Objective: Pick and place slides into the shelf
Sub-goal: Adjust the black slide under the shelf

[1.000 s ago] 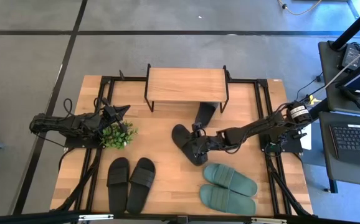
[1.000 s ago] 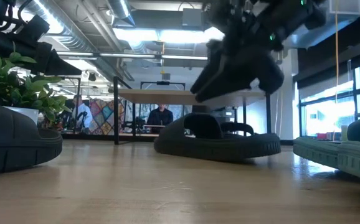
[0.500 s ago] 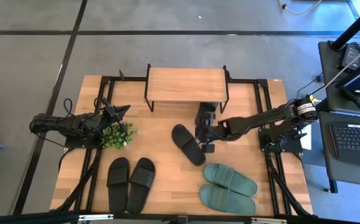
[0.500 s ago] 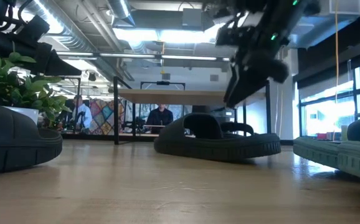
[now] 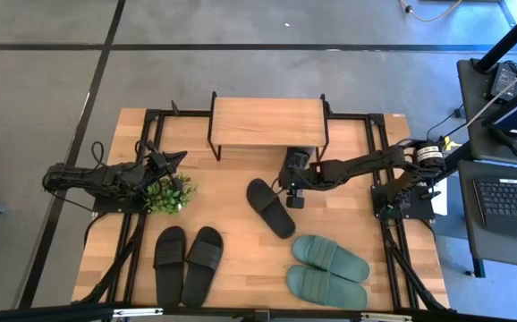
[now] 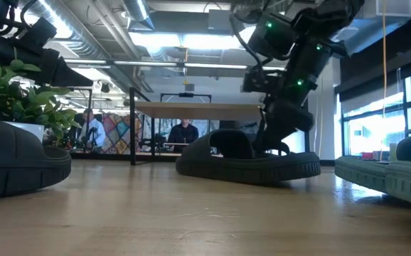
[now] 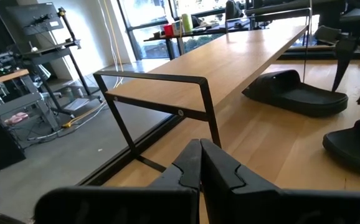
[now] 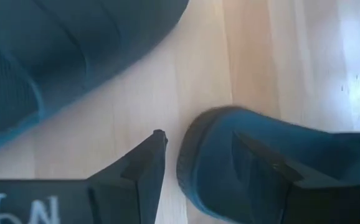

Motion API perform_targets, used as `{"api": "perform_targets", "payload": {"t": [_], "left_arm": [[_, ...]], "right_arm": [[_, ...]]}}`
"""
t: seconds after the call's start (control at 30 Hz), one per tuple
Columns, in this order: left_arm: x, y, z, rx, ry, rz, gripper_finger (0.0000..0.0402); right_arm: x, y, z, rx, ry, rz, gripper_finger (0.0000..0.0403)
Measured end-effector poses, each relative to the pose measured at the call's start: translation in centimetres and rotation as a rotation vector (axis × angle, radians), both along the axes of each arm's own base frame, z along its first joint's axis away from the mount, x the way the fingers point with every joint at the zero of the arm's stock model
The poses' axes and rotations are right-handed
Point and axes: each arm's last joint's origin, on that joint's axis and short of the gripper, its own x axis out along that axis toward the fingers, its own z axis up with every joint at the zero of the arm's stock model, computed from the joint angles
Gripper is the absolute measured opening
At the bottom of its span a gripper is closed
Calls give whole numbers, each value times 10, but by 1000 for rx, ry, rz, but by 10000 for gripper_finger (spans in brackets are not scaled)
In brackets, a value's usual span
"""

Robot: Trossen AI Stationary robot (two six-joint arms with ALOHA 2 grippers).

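Note:
A black slide (image 5: 296, 162) lies on the table with its far end under the shelf (image 5: 267, 122). My right gripper (image 5: 292, 191) is low at its near end, open. In the right wrist view one finger (image 8: 149, 158) stands outside the slide's rounded end (image 8: 214, 152) and the other (image 8: 273, 171) over its footbed. A second black slide (image 5: 269, 207) lies flat just nearer. The black pair (image 5: 187, 259) and the green pair (image 5: 328, 269) rest by the near edge. My left gripper (image 5: 176, 158) waits shut beside the plant. My right gripper comes at the near end (image 8: 214, 152) of the slide by the shelf from above, slanting from the table's right. One finger is outside the rim and one over the footbed. Whether either finger touches the slide I cannot tell.
A small potted plant (image 5: 169, 192) stands left of centre, below my left gripper. The shelf's black legs (image 7: 205, 102) stand on the far part of the table. Bare wood lies between the shelf and the plant. People show in the room beyond (image 6: 183, 131).
My right gripper has moved from above the middle black slide toward the far edge and the shelf, and has come down to the near end of the slide lying there. Both black slides have stayed in place.

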Motion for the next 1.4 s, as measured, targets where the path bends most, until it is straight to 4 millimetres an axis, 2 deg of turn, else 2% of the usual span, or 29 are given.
{"api": "perform_targets", "payload": {"t": [0.37,0.57,0.7,0.97,1.4], "left_arm": [[0,0,0,1,1,1,0],[0,0,0,2,2,2,0],[0,0,0,2,2,3,0],[0,0,0,2,3,3,0],[0,0,0,3,3,3,0]], "right_arm": [[0,-1,-10,-6,34,3,183],[3,-2,-26,-25,80,-9,179],[4,-2,-31,-45,95,-25,148],[1,-3,-31,-69,120,-29,20],[-10,-10,-32,-110,218,-113,18]]}}
